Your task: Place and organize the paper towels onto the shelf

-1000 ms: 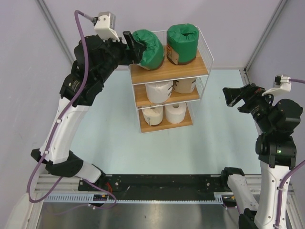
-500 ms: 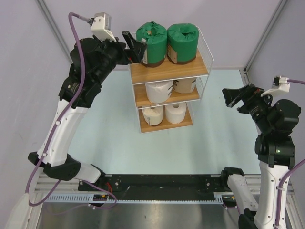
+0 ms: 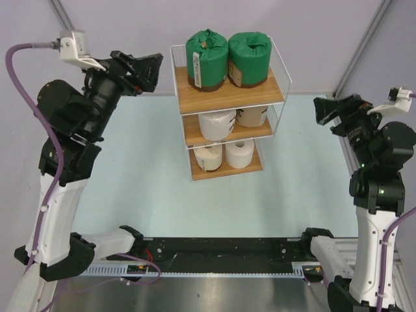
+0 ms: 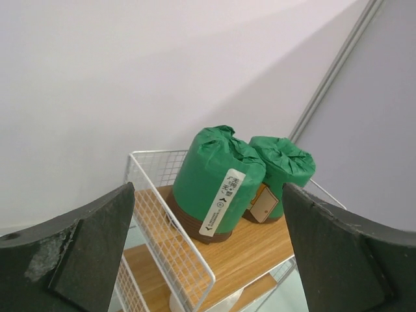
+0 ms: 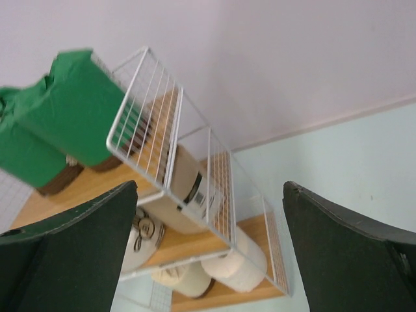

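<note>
The shelf [image 3: 227,97] stands mid-table with all six paper towels on it. Two dark green rolls [image 3: 207,58] [image 3: 249,57] stand upright side by side on the top board. A cream roll [image 3: 217,123] and the tan roll [image 3: 252,117] sit on the middle board. Two cream rolls [image 3: 208,156] [image 3: 239,153] sit on the bottom board. My left gripper [image 3: 151,70] is open and empty, left of the top tier and apart from it. Its wrist view shows both green rolls [image 4: 218,185] [image 4: 279,175] between the open fingers [image 4: 84,253]. My right gripper [image 3: 325,110] is open and empty, right of the shelf.
Pale purple walls close in the back and sides. The right wrist view looks at the shelf's wire side [image 5: 169,130], with the tan roll [image 5: 182,188] and a bottom cream roll [image 5: 240,260] behind it. A black rail [image 3: 221,250] runs along the near table edge.
My left gripper let go of the left green roll, which now stands upright on the top board, and drew back to the left. My right arm rose and shifted slightly right.
</note>
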Robot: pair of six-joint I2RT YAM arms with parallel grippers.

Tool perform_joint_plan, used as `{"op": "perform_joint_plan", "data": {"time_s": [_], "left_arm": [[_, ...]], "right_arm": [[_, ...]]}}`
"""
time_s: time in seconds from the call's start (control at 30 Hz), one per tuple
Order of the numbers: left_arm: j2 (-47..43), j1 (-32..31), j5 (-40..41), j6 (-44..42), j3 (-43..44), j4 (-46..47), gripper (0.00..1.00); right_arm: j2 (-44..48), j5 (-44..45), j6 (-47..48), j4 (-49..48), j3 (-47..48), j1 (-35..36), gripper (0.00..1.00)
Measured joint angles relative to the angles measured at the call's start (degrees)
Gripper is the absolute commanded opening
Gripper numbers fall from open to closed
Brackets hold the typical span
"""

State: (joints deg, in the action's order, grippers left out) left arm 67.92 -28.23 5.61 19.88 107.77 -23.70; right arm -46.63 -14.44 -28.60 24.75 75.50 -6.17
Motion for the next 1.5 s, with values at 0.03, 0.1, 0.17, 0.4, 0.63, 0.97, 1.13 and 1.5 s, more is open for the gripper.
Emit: {"op": "perform_joint_plan", "data": {"time_s": [0.03,0.1,0.17,0.4,0.63,0.97,1.13,1.5], "left_arm": [[0.2,0.7,-0.2,0.0,1.0,-0.7,1.0],[2.1,1.8,-0.6,-0.4,4.3,-1.9,1.0],[5.9,2.4,-1.4,-0.8,9.1,-3.5,1.0],[16.3,5.5,-3.1,-1.9,15.0,-7.2,1.0],[19.4,15.5,-7.3,1.0,14.9,-7.6,1.0],[19.5,19.0,-14.0,5.2,15.6,-3.4,1.0],[21.8,19.1,-16.5,6.1,17.9,-2.4,1.0],[30.9,19.1,-18.3,6.0,26.1,-4.5,0.99]], "right_arm": [[-1.4,1.2,0.2,-0.3,1.5,0.0,1.0],[-3.8,3.3,0.7,-1.1,4.3,0.0,1.0],[-7.4,5.0,1.4,-1.4,7.9,0.0,1.0],[-24.4,4.9,3.4,-6.9,24.3,0.4,1.0],[-41.8,2.2,7.0,-9.0,36.8,3.5,1.0],[-56.1,-2.5,13.8,-4.8,56.9,10.0,1.0],[-57.1,-3.6,16.3,-2.6,60.4,11.5,1.0],[-58.9,-4.4,20.3,2.0,61.9,15.5,1.0]]}}
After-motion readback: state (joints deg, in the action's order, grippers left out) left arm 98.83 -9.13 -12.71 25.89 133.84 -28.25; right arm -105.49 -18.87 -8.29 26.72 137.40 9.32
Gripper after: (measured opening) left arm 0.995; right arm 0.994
